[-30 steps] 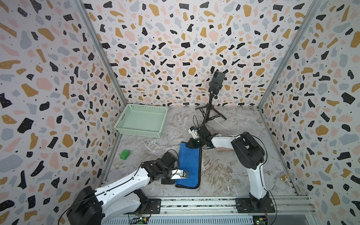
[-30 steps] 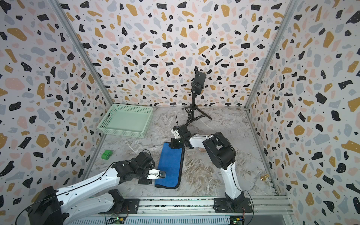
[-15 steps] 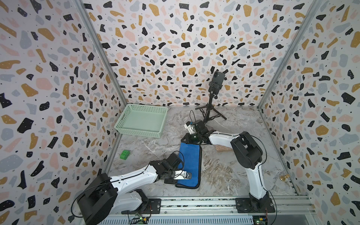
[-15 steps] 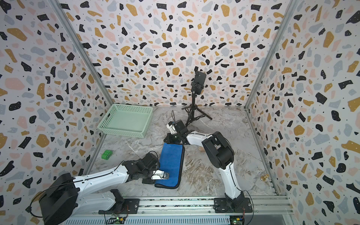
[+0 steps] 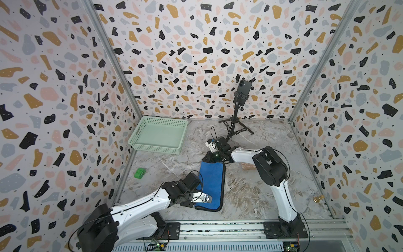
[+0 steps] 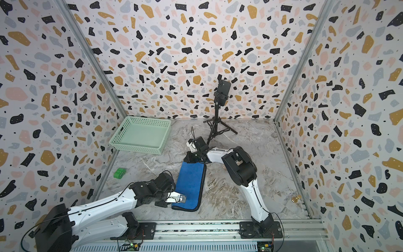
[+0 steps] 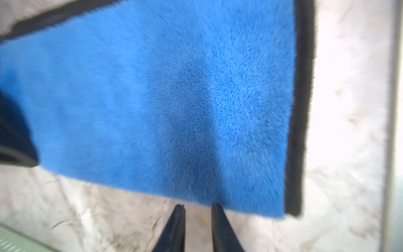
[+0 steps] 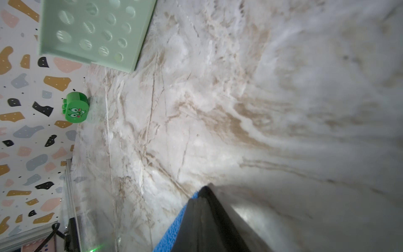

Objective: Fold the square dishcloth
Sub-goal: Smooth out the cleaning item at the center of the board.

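Left wrist view: left claw (image 7: 197, 206), narrowly parted and empty, sits just off the once-folded dishcloth (image 7: 174, 98) on the bench (image 7: 349, 109). Right claw (image 8: 201, 196) rests shut at its far corner. Next, probably: a second fold.

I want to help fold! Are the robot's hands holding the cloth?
Left gripper: nothing, open beside the dishcloth's near end. Right gripper: shut at its far corner; a pinch cannot be told.

A blue fluffy dishcloth (image 5: 212, 185), edged in black, lies folded in half into a long rectangle. It rests flat on the marble tabletop (image 5: 250, 192), long sides running front to back.
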Action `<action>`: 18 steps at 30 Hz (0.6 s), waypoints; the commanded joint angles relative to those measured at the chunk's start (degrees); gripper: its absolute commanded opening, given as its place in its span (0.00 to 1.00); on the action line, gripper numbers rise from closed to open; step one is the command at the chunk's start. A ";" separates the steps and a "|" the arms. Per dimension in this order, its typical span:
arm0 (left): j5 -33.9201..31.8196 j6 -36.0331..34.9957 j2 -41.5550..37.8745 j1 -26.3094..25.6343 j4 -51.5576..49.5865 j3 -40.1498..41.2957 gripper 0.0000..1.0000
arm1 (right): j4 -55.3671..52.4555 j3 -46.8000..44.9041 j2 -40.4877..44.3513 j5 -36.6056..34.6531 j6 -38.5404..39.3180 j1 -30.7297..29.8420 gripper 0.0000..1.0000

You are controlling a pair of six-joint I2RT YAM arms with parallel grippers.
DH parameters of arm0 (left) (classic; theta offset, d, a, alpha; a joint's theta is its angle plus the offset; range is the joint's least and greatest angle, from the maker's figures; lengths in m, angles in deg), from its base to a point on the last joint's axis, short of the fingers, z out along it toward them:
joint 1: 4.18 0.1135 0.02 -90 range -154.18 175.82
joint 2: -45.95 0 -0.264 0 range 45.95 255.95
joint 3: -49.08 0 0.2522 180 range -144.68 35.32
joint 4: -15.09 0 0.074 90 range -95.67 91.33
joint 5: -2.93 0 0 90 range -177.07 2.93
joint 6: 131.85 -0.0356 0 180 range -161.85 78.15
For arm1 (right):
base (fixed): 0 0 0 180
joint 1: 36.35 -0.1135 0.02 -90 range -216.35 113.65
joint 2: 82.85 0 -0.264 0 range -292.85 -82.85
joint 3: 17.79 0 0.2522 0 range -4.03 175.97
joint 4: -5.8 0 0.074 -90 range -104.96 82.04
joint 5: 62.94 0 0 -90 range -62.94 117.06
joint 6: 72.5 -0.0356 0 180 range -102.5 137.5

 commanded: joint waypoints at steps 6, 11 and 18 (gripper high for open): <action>6.95 1.73 -1.97 -0.97 -5.62 -2.59 0.24 | -0.78 -10.06 13.96 -6.98 4.89 -2.07 0.02; 5.46 1.66 4.65 -2.66 -2.14 -0.24 0.09 | 2.81 -17.98 17.86 -6.88 3.93 -2.53 0.01; 0.89 1.27 9.43 -6.58 -0.04 2.90 0.09 | 1.32 -21.05 19.57 -6.23 4.01 -2.55 0.00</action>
